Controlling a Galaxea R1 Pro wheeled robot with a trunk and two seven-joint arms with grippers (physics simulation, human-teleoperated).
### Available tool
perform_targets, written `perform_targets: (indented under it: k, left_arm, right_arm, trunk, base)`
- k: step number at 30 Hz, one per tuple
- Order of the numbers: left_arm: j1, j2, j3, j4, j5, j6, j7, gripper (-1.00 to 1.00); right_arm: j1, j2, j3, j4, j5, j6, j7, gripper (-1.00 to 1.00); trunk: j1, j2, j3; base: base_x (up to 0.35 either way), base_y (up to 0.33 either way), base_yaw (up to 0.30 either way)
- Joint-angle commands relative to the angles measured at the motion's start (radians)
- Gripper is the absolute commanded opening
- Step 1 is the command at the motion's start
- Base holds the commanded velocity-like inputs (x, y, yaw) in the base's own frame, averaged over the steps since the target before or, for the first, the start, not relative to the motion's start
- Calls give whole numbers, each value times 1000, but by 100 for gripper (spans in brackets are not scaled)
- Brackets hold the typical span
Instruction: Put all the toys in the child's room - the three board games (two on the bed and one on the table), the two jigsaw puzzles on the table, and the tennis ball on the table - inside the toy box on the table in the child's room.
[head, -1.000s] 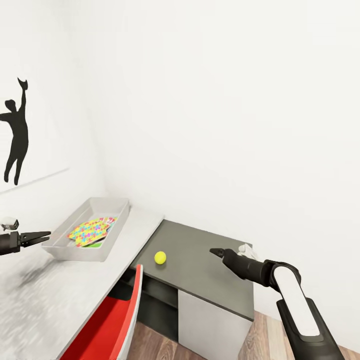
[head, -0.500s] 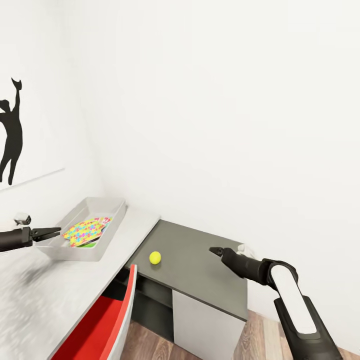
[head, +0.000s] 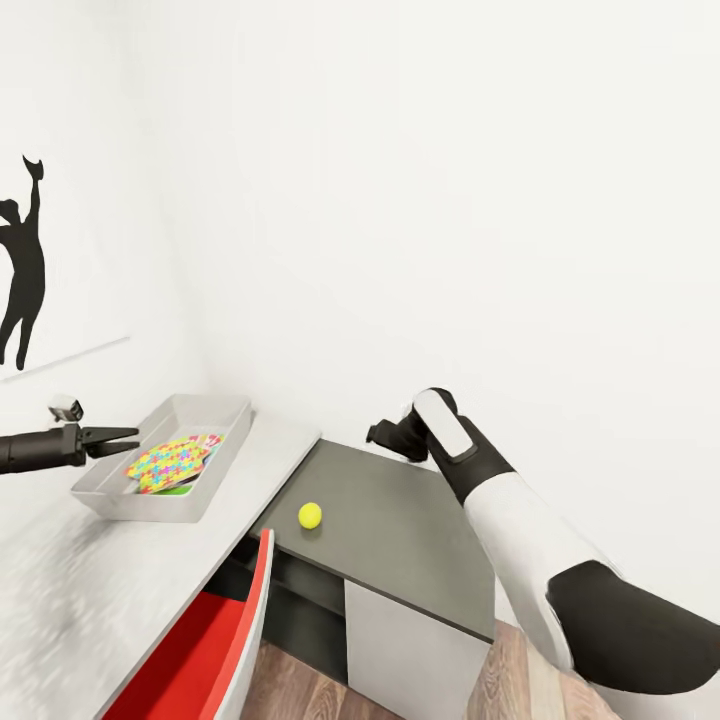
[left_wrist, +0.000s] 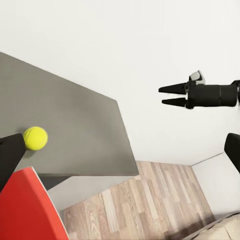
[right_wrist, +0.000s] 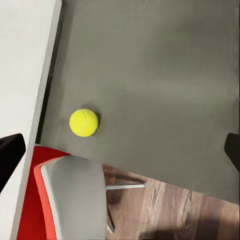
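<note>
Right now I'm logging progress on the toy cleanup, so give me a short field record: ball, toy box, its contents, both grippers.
tennis ball: resting on the dark grey table, near its edge, not gripped
toy box: grey tray on the white table
box contents: colourful jigsaw puzzle lying inside
left gripper: open, empty, beside the box
right gripper: raised over the dark table, above the ball, jaws apart, empty
</note>
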Motion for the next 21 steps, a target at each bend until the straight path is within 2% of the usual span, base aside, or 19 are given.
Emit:
perform_targets:
  k: [1, 4, 9, 11, 21]
  left_arm:
    - [-2, 1, -7, -3, 5, 15, -4, 100]
    - [-2, 1, -6, -22, 4, 31, -4, 100]
    - [-2, 1, -8, -68, 5, 40, -4, 100]
    - [-2, 1, -8, -72, 5, 41, -4, 100]
    - [-2, 1, -9, -77, 6, 42, -4, 100]
  right_arm:
    - [-13, 0, 3, 15, -10, -6, -11, 100]
    - [-40, 0, 16, 55, -9, -23, -16, 100]
    - [-52, 0, 80, 71, -8, -34, -23, 100]
    - [-53, 0, 91, 72, -8, -36, -23, 100]
    - [-53, 0, 104, 73, -7, -41, -23, 100]
  trunk:
    - [1, -2, -3]
    - [1, -2, -3]
    - [1, -2, -3]
    - [1, -2, -3]
    - [1, -2, -3]
  base:
    - [0, 0, 0]
    - [0, 0, 0]
    - [0, 0, 54]
    - [0, -10, 207]
    - [0, -137, 256]
